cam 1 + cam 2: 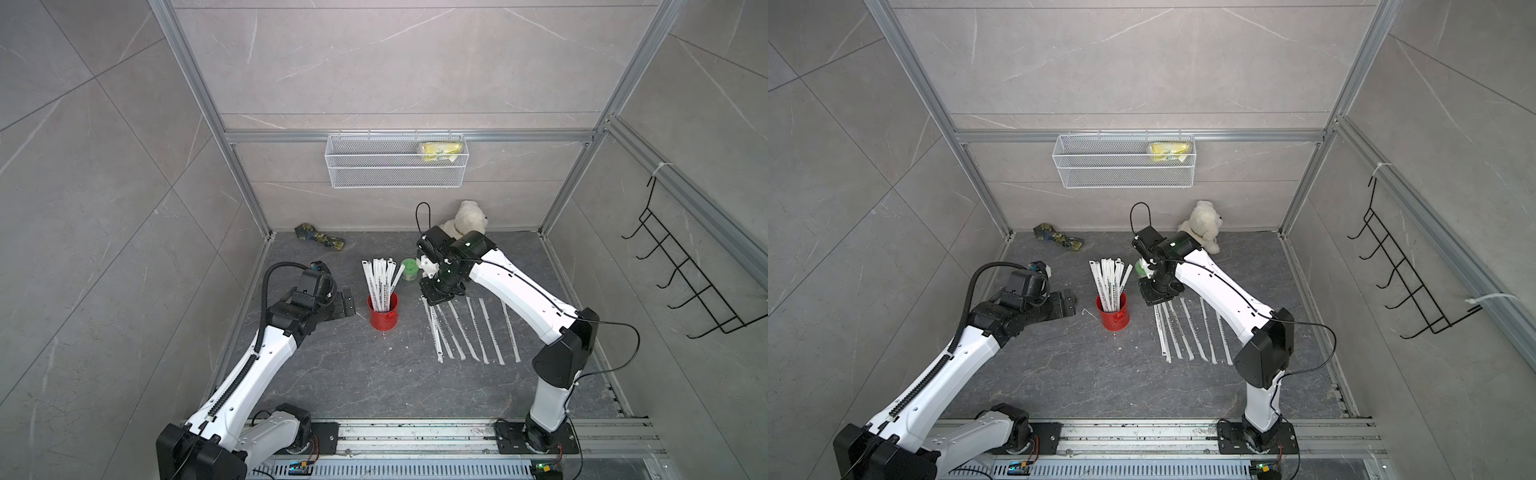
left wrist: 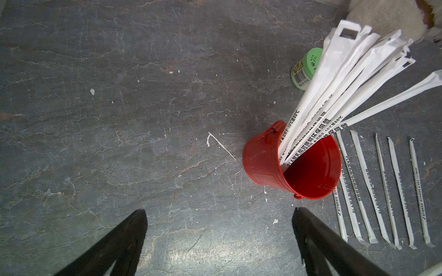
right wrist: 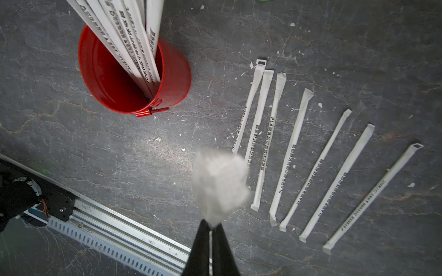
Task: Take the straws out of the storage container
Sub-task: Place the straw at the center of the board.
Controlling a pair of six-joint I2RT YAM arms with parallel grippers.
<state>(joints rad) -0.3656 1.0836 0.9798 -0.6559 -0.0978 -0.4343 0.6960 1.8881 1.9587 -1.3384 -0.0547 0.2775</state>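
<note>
You have bare tabletop (image 1: 332, 374) between your left hand (image 1: 348, 306) and the storage container (image 1: 383, 318). On its other side, laid-out straws (image 3: 292, 153), the green-lidded jar (image 1: 409, 269) and your right hand (image 3: 210, 225) crowd the room.

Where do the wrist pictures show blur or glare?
Right wrist view: the straw end pinched in the shut right gripper is out of focus; glare lies on the floor beside it. Left wrist view: glare on the floor near the open left gripper; the straws are sharp.
</note>
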